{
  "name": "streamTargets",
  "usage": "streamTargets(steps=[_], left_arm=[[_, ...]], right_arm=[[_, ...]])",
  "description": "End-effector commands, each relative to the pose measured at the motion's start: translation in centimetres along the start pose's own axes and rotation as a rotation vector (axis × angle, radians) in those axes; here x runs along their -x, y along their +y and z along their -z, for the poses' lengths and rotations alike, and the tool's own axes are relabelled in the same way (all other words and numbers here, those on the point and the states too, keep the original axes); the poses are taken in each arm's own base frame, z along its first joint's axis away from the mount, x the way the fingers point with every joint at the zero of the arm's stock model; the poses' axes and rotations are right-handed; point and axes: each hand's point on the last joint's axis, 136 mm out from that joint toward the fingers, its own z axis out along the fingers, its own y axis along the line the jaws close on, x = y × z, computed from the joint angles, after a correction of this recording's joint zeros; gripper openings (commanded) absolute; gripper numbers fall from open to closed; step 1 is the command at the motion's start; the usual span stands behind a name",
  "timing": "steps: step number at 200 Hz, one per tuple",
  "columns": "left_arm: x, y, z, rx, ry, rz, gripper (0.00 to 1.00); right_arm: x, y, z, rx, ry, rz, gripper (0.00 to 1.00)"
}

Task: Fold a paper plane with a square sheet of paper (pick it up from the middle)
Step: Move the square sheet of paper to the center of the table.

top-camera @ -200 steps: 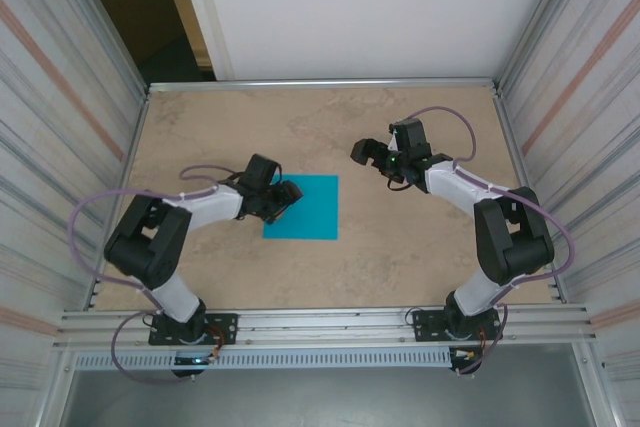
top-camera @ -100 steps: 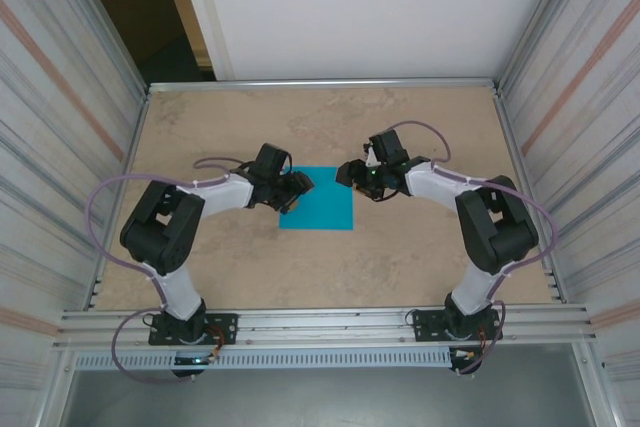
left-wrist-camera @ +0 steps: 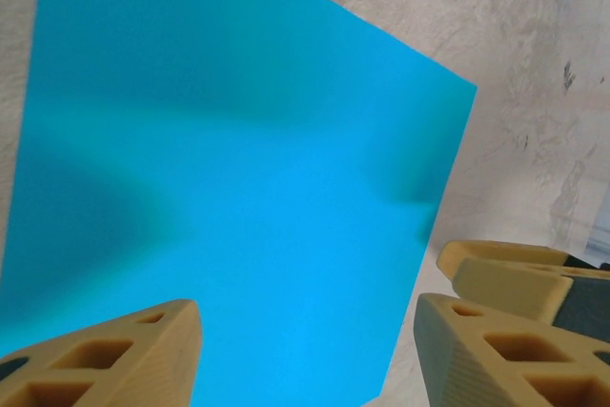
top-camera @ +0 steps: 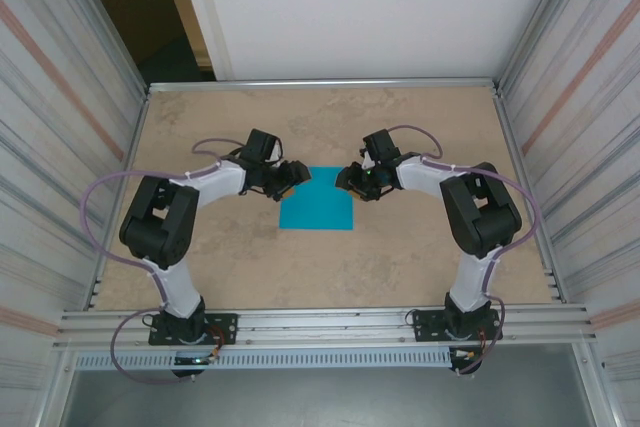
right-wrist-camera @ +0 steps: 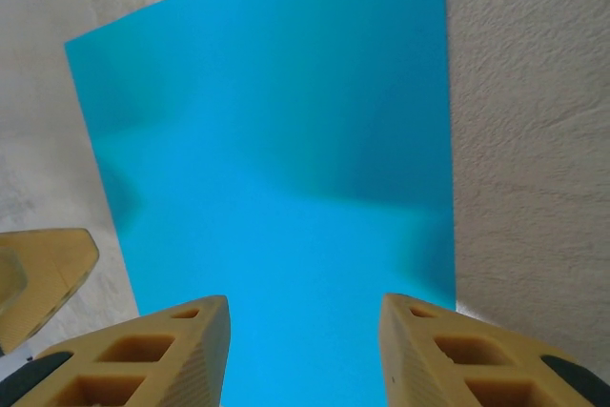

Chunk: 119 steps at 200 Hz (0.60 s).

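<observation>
The square sheet of paper point(top-camera: 316, 201) lies flat and uncreased on the tan table, a bright cyan square. My left gripper point(top-camera: 296, 176) is at its far left corner, open, with one of its fingers point(left-wrist-camera: 107, 354) over the sheet point(left-wrist-camera: 238, 197) and the other off its edge. My right gripper point(top-camera: 346, 180) is at the far right corner, open, and both of its fingers point(right-wrist-camera: 475, 352) straddle blue paper point(right-wrist-camera: 286, 159). Neither holds anything. The two grippers' tips are close together; the right gripper's fingers point(left-wrist-camera: 515, 274) appear in the left wrist view. There is no folded paper plane.
Ribbed metal walls point(top-camera: 60, 147) enclose the table on the left and right, and a white panel point(top-camera: 350, 7) stands at the back. Bare table surface point(top-camera: 320, 267) lies between the sheet and the arm bases.
The right gripper swung left to the sheet's far right corner and its jaws narrowed. The left gripper moved right and away, and the sheet slid slightly right.
</observation>
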Motion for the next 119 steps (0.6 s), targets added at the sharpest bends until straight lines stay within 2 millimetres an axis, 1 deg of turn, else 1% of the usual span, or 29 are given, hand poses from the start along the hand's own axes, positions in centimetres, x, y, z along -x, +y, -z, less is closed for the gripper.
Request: streamTargets(steps=[1,27,43,95,119], left_arm=[[-0.5,-0.4,-0.4,-0.011,0.047,-0.045,0.64],[-0.8,-0.1,-1.0,-0.013,0.07,-0.037,0.67],[-1.1,0.6,-1.4,0.003,0.081,-0.026,0.68],[-2.1,2.6,-2.2,0.042,0.094,0.022,0.74],[-2.2,2.9,-2.1,0.038,0.079,0.032,0.77]], right_arm=[[-0.2,-0.2,-0.5,-0.015,0.033,-0.027,0.44],[-0.2,-0.7,-0.9,-0.03,0.043,-0.036,0.43],[-0.3,-0.8,-1.1,-0.034,0.051,-0.036,0.41],[-0.5,-1.3,-1.7,-0.045,0.069,-0.045,0.41],[-0.6,-1.3,-2.1,-0.042,0.081,-0.046,0.4]])
